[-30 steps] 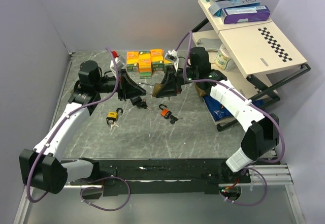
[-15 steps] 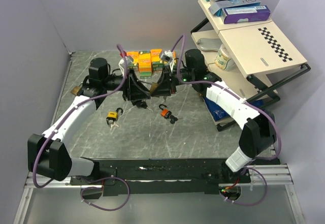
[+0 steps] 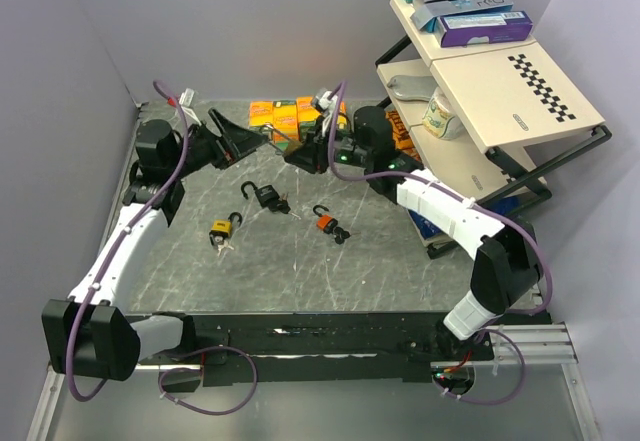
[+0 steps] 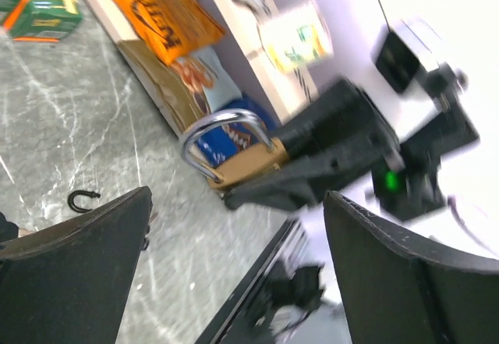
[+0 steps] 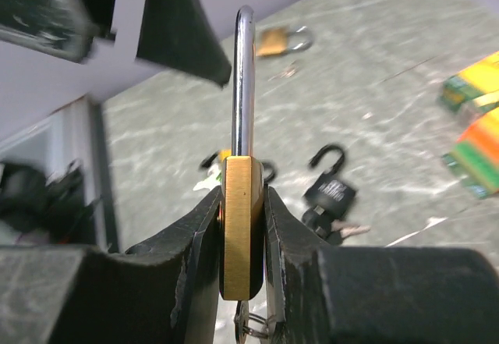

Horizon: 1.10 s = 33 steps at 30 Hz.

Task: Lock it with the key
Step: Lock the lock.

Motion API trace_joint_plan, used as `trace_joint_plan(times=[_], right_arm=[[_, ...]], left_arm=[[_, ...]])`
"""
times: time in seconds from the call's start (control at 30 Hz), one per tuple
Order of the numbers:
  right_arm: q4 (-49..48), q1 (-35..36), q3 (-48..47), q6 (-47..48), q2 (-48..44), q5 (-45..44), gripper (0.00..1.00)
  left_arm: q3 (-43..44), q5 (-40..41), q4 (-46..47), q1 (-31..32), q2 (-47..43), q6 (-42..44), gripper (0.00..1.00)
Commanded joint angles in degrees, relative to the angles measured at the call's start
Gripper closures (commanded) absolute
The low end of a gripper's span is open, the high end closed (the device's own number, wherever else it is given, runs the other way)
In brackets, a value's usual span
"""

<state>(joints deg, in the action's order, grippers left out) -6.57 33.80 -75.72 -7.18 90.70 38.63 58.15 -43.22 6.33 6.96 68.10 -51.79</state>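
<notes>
A brass padlock [image 5: 243,235] stands edge-on, shackle up, and my right gripper [image 5: 243,203] is shut on its body. A key ring [image 5: 257,327] hangs under it; the key itself is mostly hidden. From above, the right gripper [image 3: 297,158] holds this padlock over the back middle of the table. My left gripper [image 3: 228,137] is open and empty, off to the left and apart from it. The left wrist view shows the brass padlock [image 4: 238,161] beyond the open left gripper [image 4: 234,281].
On the marble table [image 3: 380,261] lie a black padlock [image 3: 264,196] with open shackle, an orange padlock [image 3: 325,222] and a yellow padlock [image 3: 222,231], each with keys. Coloured boxes [image 3: 285,114] sit at the back. A shelf rack [image 3: 500,91] stands at the right.
My left gripper has opened and drawn back to the left, away from the brass padlock. The right gripper has shifted left and back, still shut on that padlock.
</notes>
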Motion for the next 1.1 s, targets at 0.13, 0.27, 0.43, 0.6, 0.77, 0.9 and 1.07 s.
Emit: trace_joint_plan(times=[0.13,0.27,0.43,0.6,0.77,0.9,1.07], right_arm=[[-9.6,8.3,-3.5,4.0,-0.5,-20.1,1.00],[-10.0,10.1,-4.3,5.6,0.3,-23.1,1.00],[-10.1,11.0,-5.5,5.9,1.6,-25.8,1.00],[-10.1,11.2,-6.2,5.9,2.7,-26.3,1.00],[-11.1,11.5,-5.9,5.2,2.9,-25.1,1.00],[-11.7,11.5,-5.7,4.7,2.8,-24.4,1.00],[-11.7,11.5,-6.3,4.5,3.0,-23.9,1.00]], left_arm=[[1.8,11.8,-1.0,1.7,1.6,-9.5,0.04],[1.8,11.3,-0.2,2.7,2.5,-10.4,0.04],[0.3,10.0,1.4,3.4,2.9,-11.8,0.10],[0.3,8.7,3.2,3.4,3.5,-12.0,0.24],[0.0,8.2,4.3,3.4,3.8,-12.4,0.32],[0.3,9.2,3.8,3.4,4.2,-12.4,0.18],[0.4,9.1,4.2,3.4,4.9,-13.1,0.28]])
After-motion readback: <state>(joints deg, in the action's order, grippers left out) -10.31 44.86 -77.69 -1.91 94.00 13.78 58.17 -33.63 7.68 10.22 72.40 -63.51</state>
